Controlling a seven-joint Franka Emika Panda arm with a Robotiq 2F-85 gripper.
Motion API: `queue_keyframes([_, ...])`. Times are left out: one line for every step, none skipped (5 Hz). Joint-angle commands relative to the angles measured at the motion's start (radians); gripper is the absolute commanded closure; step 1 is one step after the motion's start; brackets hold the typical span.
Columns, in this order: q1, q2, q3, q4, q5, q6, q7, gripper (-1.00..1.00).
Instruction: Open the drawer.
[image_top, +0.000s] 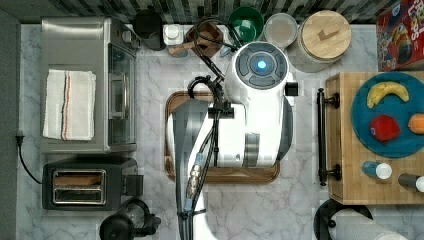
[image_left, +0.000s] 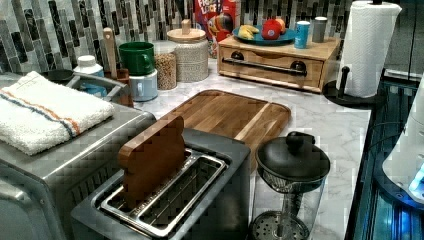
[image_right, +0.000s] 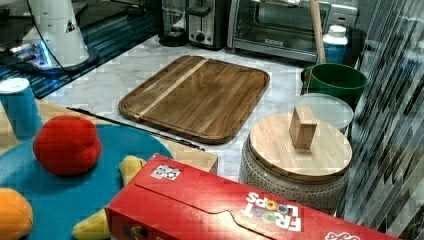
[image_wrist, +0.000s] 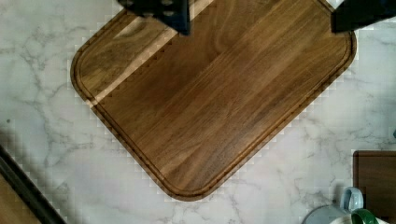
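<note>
The drawer (image_top: 334, 150) is a light-wood box at the top view's right, shut, with its long black bar handle (image_top: 321, 135) facing the tray. In the left view the drawer front (image_left: 272, 74) and handle (image_left: 265, 65) stand at the back of the counter. The wrist view catches the handle (image_wrist: 23, 186) at one corner. My white arm (image_top: 255, 125) hangs over the dark walnut tray (image_top: 225, 176), left of the handle in the top view. My gripper (image_wrist: 261, 18) is open above the tray (image_wrist: 210, 102), its fingers (image_wrist: 180, 21) wide apart and holding nothing.
A blue plate (image_top: 365, 135) with fruit and two small cups sit on the drawer box. A toaster oven (image_top: 85, 85) with a towel, a toaster (image_top: 90, 184) and a French press (image_left: 292, 175) line the top view's left. Jars, a green mug (image_top: 246, 22) and a cereal box (image_top: 400, 32) stand along the backsplash.
</note>
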Motion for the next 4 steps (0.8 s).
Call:
queue_keyframes([-0.022,-0.029,-0.007,-0.060,0.007,0.014,-0.201,-1.00])
queue_keyframes([-0.042,-0.027,-0.022,-0.080,-0.037,0.008,-0.435,-1.00])
queue_keyframes([-0.055,-0.002,-0.046,-0.068,-0.070,-0.011,-0.622,-1.00])
queue_keyframes([-0.095,-0.025,-0.060,-0.152,-0.101,0.112,-0.798,-1.00])
